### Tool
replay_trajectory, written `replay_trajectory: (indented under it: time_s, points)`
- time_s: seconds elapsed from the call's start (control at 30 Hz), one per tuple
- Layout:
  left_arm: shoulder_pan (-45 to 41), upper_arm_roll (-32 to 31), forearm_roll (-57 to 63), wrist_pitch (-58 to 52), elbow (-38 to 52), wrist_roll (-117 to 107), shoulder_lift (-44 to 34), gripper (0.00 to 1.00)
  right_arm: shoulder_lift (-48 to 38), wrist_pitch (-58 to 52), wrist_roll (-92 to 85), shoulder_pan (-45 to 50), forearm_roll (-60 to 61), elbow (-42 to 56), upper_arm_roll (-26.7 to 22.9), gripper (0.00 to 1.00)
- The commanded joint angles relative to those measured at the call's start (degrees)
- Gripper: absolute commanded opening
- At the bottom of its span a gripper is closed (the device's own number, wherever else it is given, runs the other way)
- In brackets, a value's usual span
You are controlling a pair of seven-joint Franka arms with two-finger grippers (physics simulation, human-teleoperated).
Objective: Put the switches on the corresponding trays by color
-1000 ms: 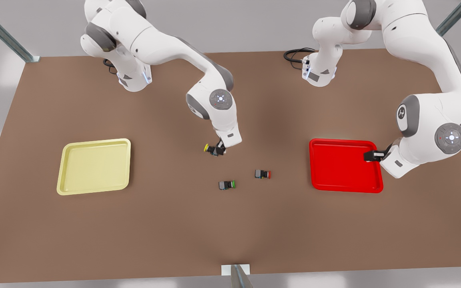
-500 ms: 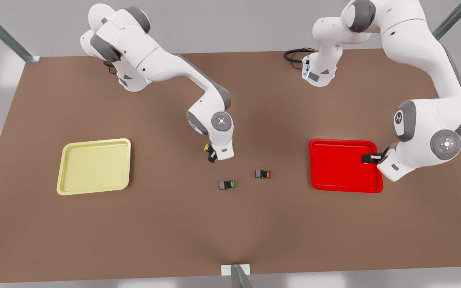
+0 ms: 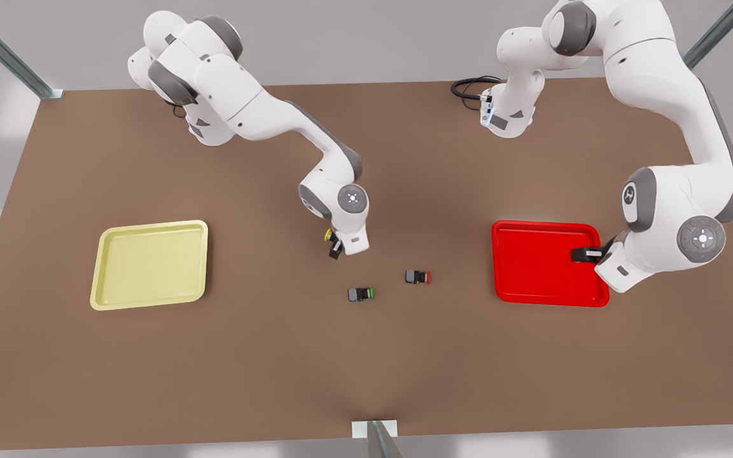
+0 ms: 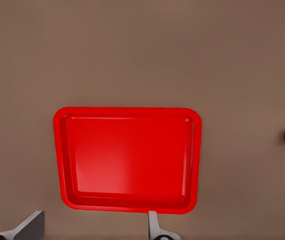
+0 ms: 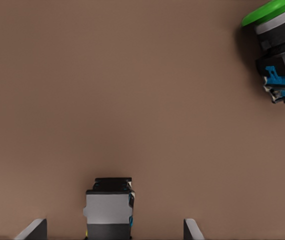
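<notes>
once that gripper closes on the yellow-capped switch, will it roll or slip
The yellow-capped switch lies on its side between the right gripper's open fingers. Its blocky body looks flat-sided, so it probably grips squarely. The round cap might let it pivot if nudged. It looks rigid and light.

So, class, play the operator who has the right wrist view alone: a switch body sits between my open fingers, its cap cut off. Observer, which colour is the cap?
Observer: Yellow. The front view shows the yellow-capped switch at the right gripper.
Operator: Where is its tray?
Observer: The yellow tray lies toward the front view's left, apart from the switches.
Operator: And the other arm?
Observer: The left gripper, open, hangs over the red tray; the red-capped switch lies outside it.
</notes>
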Motion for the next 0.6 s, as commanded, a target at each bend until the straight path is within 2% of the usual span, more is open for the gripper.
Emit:
replay_trajectory:
  time_s: [0.0, 0.57]
  points:
    - [0.0, 0.0, 0.0, 0.0, 0.0, 0.0, 0.0, 1.0, 0.0, 0.05, 0.0, 0.0, 0.0, -0.22, 0.08, 1.0]
    - [0.0, 0.0, -0.09, 0.35, 0.09, 0.0, 1.49, 1.0, 2.11, 4.89, 0.18, 0.18, -2.81, -1.02, 0.08, 1.0]
